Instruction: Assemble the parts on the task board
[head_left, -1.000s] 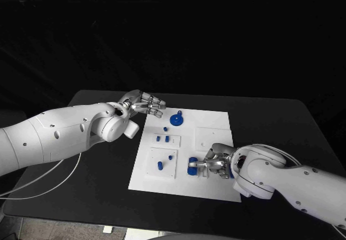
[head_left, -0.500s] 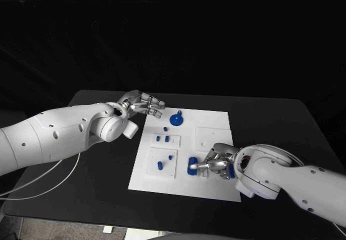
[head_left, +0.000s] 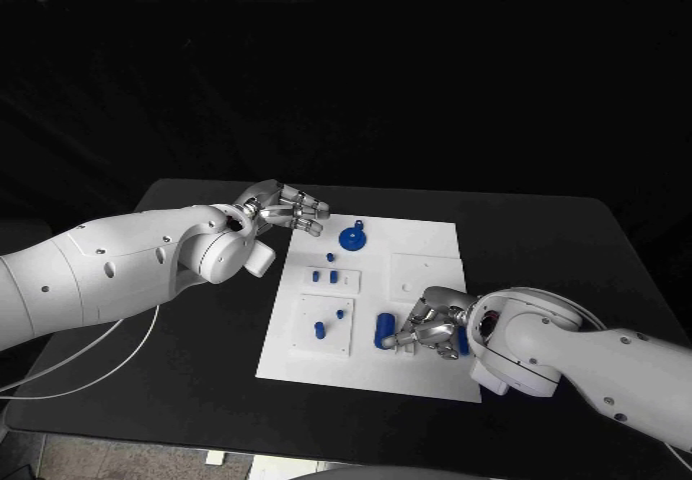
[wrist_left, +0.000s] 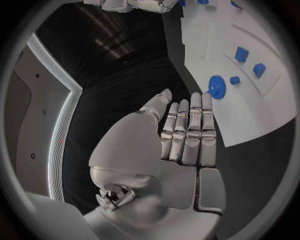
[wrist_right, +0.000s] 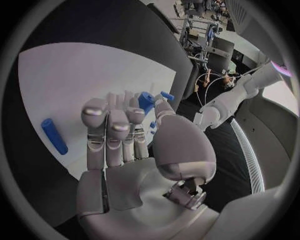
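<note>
While left hand (head_left: 293, 209) hovers open-fingered, right hand (head_left: 433, 322) (fingers curled) hovers near blue part (wrist_right: 145, 101) on task board (head_left: 433, 250).

1. Head cam sits up high and looks down at the desk (head_left: 577, 240), with the task board (head_left: 433, 250) in the middle of the shot.
2. Left wrist cam sits right behind the left hand (wrist_left: 181, 135), super close, looking out along its fingers at the board's far end.
3. Right wrist cam does the same behind the right hand (wrist_right: 119, 135).
4. All three catch the board.
</note>
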